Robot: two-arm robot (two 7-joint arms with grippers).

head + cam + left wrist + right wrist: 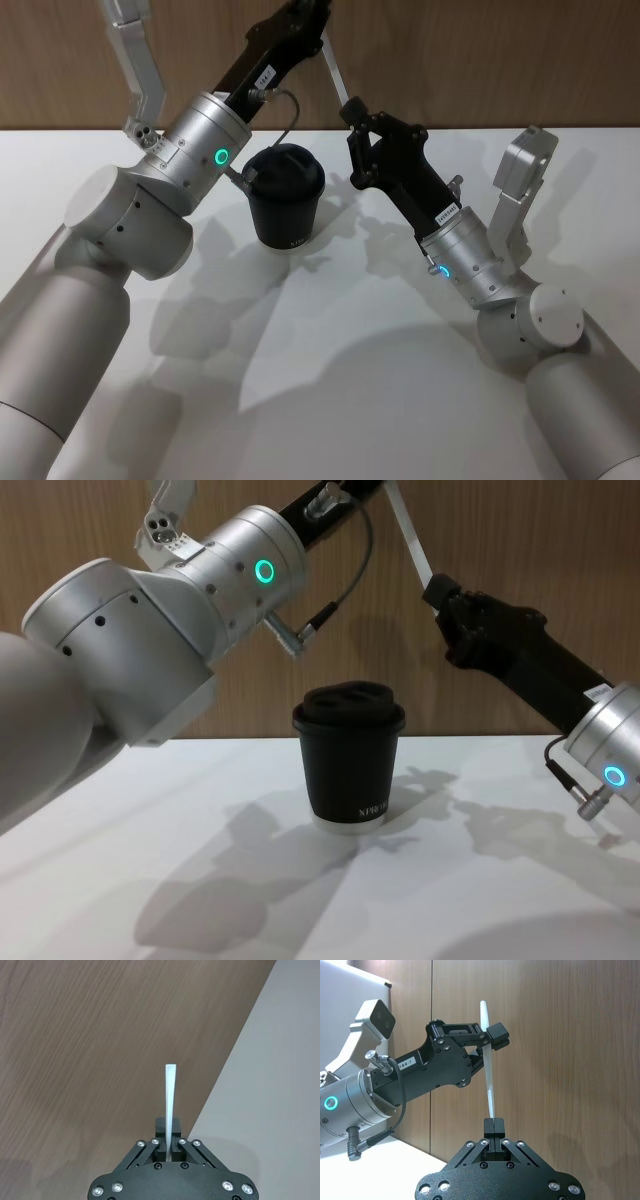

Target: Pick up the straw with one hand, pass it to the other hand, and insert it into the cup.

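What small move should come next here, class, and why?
Probably the right end effector should open and let go: both it and the left end effector are clamped on the straw, held in the air higher than the cup, so the handover looks complete.

Bright, even light fell from overhead. Soft, overlapping grey shadows spread across the matte white tabletop (pixel 330 400) toward the robot and darkened at the base of the black lidded paper cup (pixel 350 770), whose lid showed a dull sheen. The thin white translucent plastic straw (pixel 489 1067) shone pale against the brown wood-panelled wall (pixel 75 1035). Focus was not sharp in every view.
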